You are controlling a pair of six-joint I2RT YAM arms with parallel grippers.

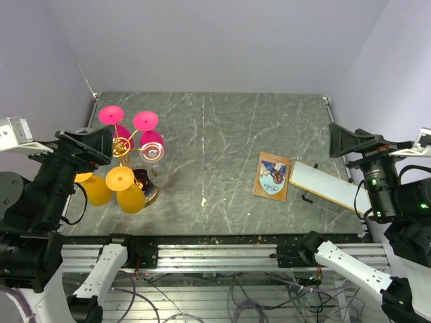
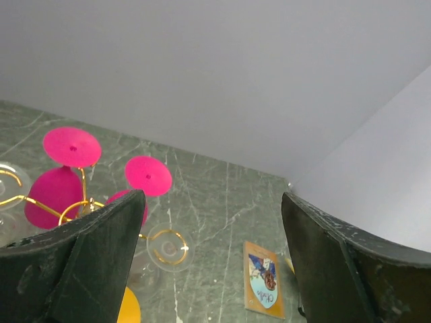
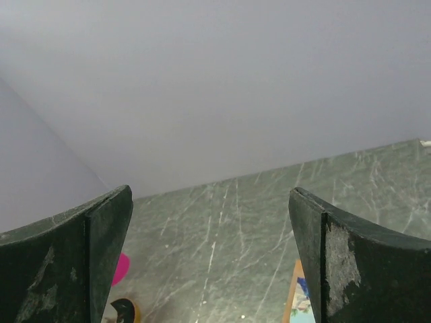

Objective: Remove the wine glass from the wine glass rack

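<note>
1. My left gripper (image 2: 210, 196) hangs spread wide and empty. My right gripper (image 3: 209, 191) is spread too, well apart from the action.
2. The wine glass rack (image 1: 122, 147) sits just ahead, low and left of my left fingers, with a pink wine glass (image 2: 54, 195) hanging on it.
3. I judge this the approach. Next I must descend, straddle a stem and slide it off.

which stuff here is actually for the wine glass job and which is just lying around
For the job:
- wine glass rack
- pink glasses
- yellow glasses
- clear glass

Just lying about:
- picture card
- white board
</note>
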